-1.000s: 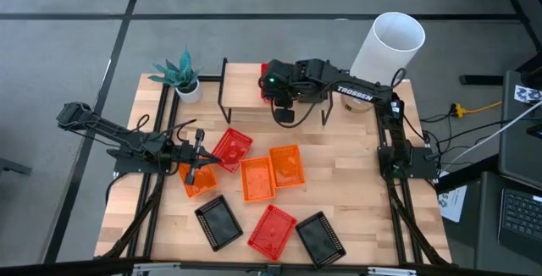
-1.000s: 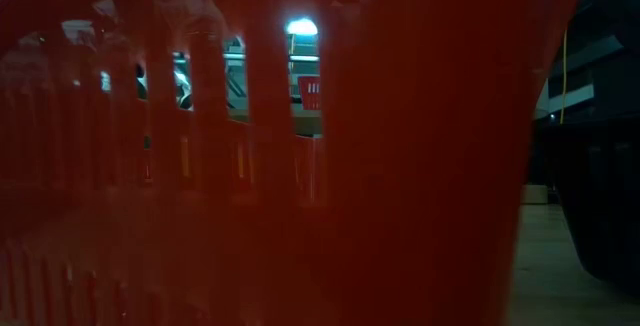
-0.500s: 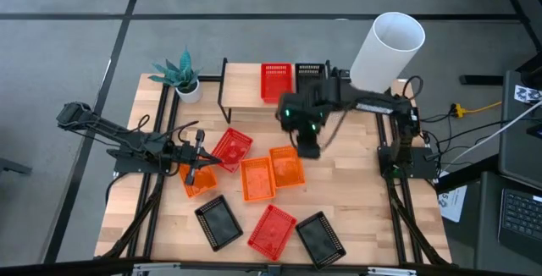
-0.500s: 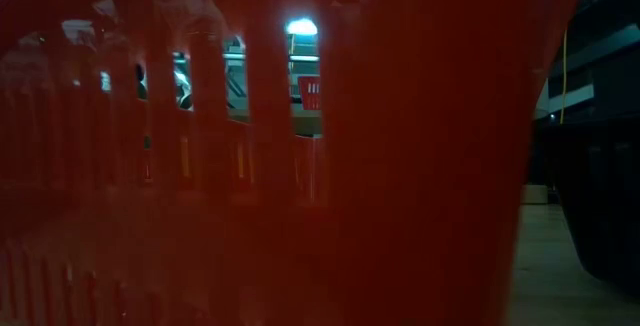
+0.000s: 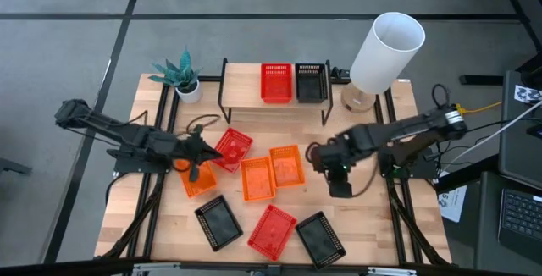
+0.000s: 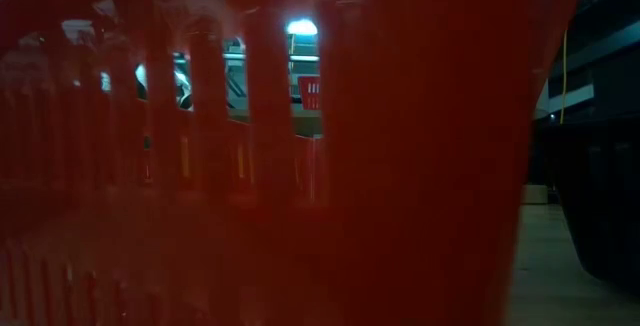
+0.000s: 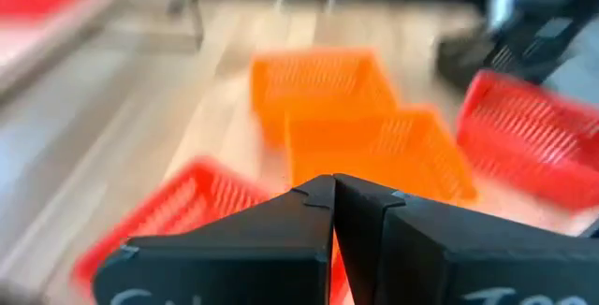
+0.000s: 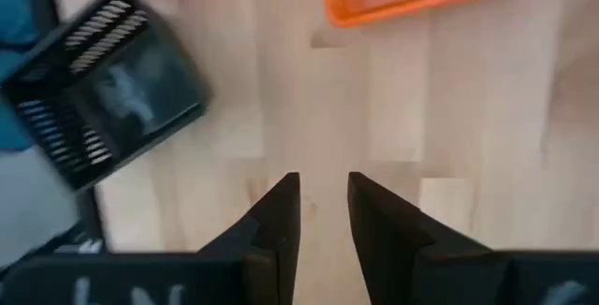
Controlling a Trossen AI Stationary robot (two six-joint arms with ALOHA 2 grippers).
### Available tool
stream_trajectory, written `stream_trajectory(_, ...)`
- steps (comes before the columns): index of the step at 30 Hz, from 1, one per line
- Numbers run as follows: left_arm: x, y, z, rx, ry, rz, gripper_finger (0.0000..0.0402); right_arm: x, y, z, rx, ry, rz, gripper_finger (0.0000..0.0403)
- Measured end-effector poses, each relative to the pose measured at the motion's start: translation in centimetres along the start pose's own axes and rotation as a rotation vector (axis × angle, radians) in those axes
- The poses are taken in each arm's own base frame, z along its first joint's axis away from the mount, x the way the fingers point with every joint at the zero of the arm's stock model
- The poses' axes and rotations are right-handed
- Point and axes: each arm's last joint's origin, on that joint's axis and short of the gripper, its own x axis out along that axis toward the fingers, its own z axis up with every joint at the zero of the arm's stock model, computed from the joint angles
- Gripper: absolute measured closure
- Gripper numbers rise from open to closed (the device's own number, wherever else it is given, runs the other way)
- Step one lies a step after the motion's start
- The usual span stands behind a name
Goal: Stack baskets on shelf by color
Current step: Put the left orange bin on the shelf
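On the shelf (image 5: 246, 94) at the table's far side stand a red basket (image 5: 276, 82) and a black basket (image 5: 311, 82) side by side. On the table lie three orange baskets (image 5: 257, 179) (image 5: 287, 165) (image 5: 197, 179), two red ones (image 5: 230, 149) (image 5: 272, 229) and two black ones (image 5: 218, 223) (image 5: 322, 238). My left gripper (image 5: 209, 147) (image 7: 332, 193) is shut and sits at the left edge of the red basket (image 7: 178, 221). My right gripper (image 5: 339, 184) (image 8: 323, 188) is open a little over bare wood, right of the orange baskets.
A white cylinder lamp (image 5: 385, 47) stands at the far right corner and a small potted plant (image 5: 180, 74) at the far left. A red basket wall (image 6: 300, 166) fills the low view. Bare wood (image 5: 364, 217) lies on the table's right side.
My right arm has drawn back from the shelf toward the near edge and right, coming low over the table beside the orange baskets. The red basket stays on the shelf beside the black one. My left gripper has stayed shut near the red basket.
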Motion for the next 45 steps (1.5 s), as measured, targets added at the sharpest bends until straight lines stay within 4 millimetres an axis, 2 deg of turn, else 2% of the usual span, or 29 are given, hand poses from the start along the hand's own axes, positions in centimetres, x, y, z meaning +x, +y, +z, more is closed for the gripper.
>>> stream_trajectory(6,0.4,-2.3,3.7,-0.063,0.252,-0.129,0.0401,1.9,-0.5,-3.5,0.071,-0.195,-0.161,0.0312)
stream_trajectory(9,1.2,-3.6,4.2,-0.077,0.321,-0.152,0.0401,3.2,-1.1,-4.4,0.111,-0.278,-0.183,0.0312)
stream_trajectory(13,1.9,-5.1,3.3,-0.012,0.448,-0.186,0.0401,5.2,-1.7,-5.3,0.146,-0.314,-0.156,0.0312)
stream_trajectory(16,2.2,-5.8,1.8,-0.047,0.590,-0.195,0.0401,6.3,-1.9,-5.7,0.165,-0.303,-0.135,0.0312)
stream_trajectory(19,2.5,-6.6,1.1,-0.102,0.636,-0.175,0.0401,7.0,-2.1,-6.0,0.176,-0.300,-0.127,0.0312)
stream_trajectory(23,3.0,-7.2,0.4,-0.167,0.667,-0.110,0.0401,7.4,-2.1,-5.9,0.170,-0.324,-0.113,0.0312)
stream_trajectory(26,3.4,-7.1,-0.2,-0.315,0.704,0.008,0.0401,7.3,-2.0,-5.6,0.168,-0.355,-0.096,0.0312)
stream_trajectory(31,3.6,-7.4,-0.9,-0.442,0.794,0.031,0.0369,7.1,-1.7,-5.1,0.116,-0.400,-0.080,0.0312)
stream_trajectory(38,3.6,-7.5,-1.0,-0.461,0.792,0.051,0.0303,7.0,-1.6,-4.8,0.087,-0.436,-0.068,0.0312)
stream_trajectory(45,4.2,-7.7,-1.9,-0.425,0.826,0.098,0.0295,7.0,-1.6,-4.8,0.089,-0.441,-0.079,0.0312)
